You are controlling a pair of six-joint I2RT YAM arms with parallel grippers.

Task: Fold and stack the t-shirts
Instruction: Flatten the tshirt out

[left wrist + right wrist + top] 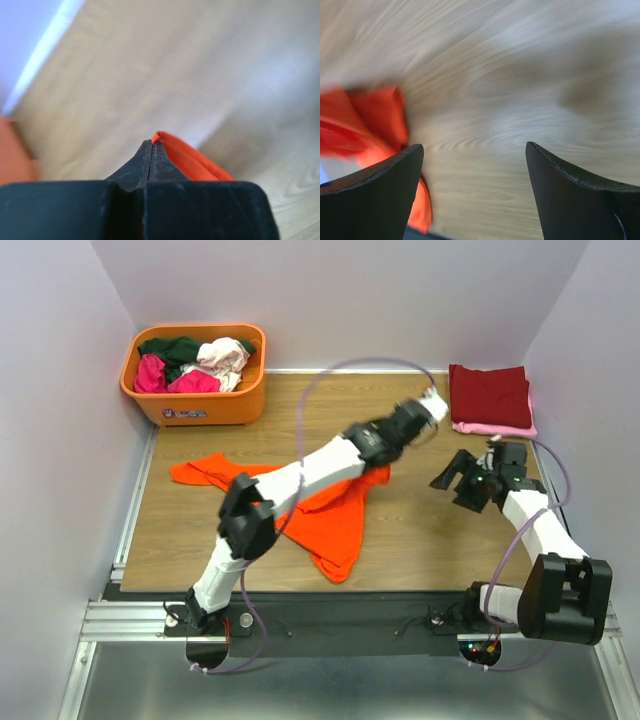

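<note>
A bright orange t-shirt (335, 515) lies spread and rumpled on the wooden table (420, 540), partly under my left arm. My left gripper (420, 420) reaches across it toward the far right. In the left wrist view that gripper (152, 142) is shut, with a fold of the orange t-shirt (192, 160) pinched at its tip. My right gripper (448, 470) hovers open just right of the shirt. In the right wrist view its jaws (475, 145) stand wide over bare wood, with orange cloth (375, 125) at the left. A dark red t-shirt (490, 395) lies folded on a pink one (500, 428) at the far right.
An orange plastic tub (200, 400) at the far left holds several crumpled shirts: dark green (175, 348), magenta (150, 375) and whitish-pink (228, 358). White walls close in the table on three sides. A metal rail (130, 510) runs along the left edge.
</note>
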